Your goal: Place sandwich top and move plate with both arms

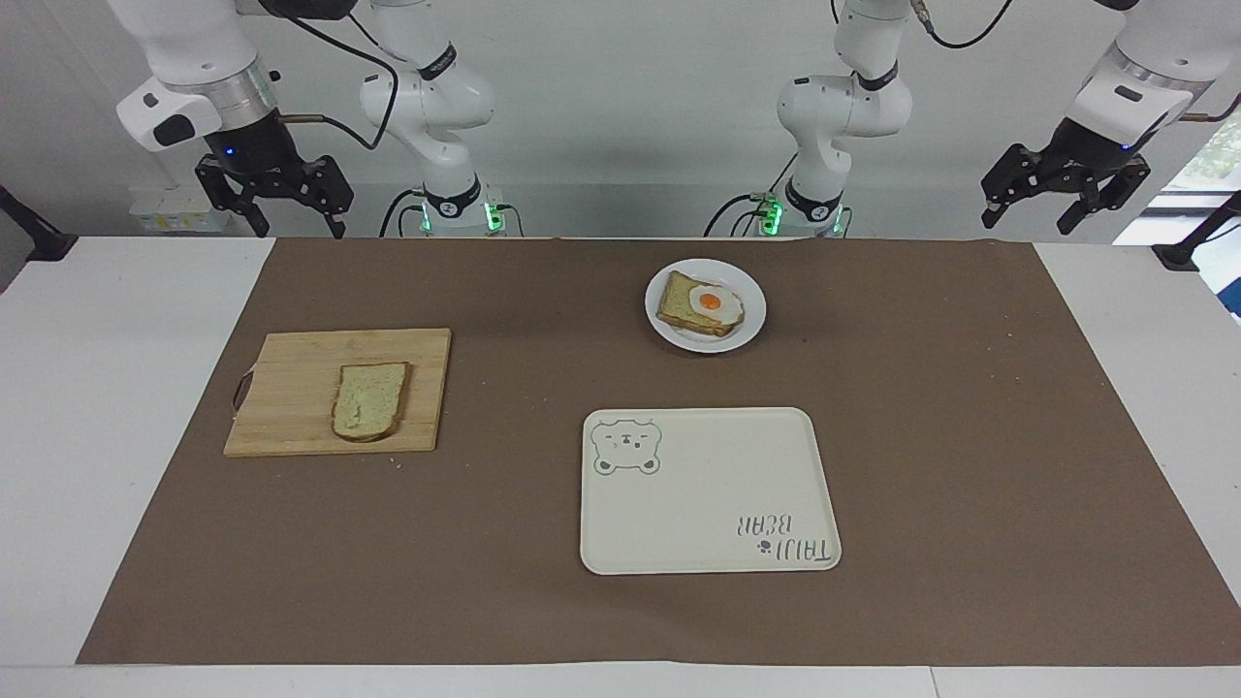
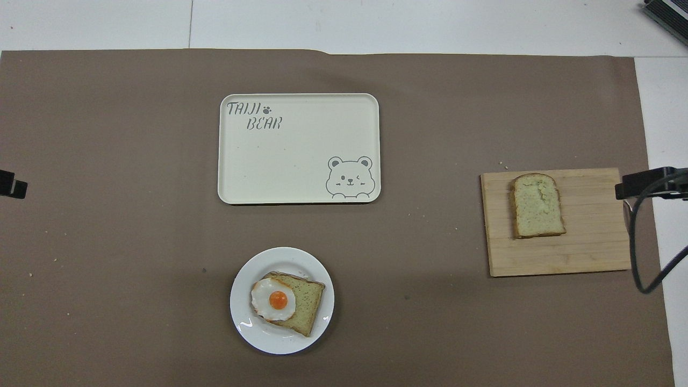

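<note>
A brown mat (image 1: pixel 620 601) is covering the table. On it, seen from overhead, a cream tray (image 2: pixel 299 148) is sitting at twelve o'clock. A wooden board (image 2: pixel 591 252) at three o'clock is carrying the sandwich top (image 2: pixel 536 205), its long axis running toward and away from the robots, rounded end pointing away. The plate (image 2: pixel 282 344) at six o'clock is holding egg toast (image 2: pixel 287 303). The left gripper (image 1: pixel 1064 199) and right gripper (image 1: pixel 274 202) are both hanging open, waiting above the table's left and right sides, about halfway along.

The tray (image 2: pixel 299 148) bears the words "TAIJI BEAR" with a small paw print in one corner; a winking bear face is drawn in the diagonally opposite corner.
</note>
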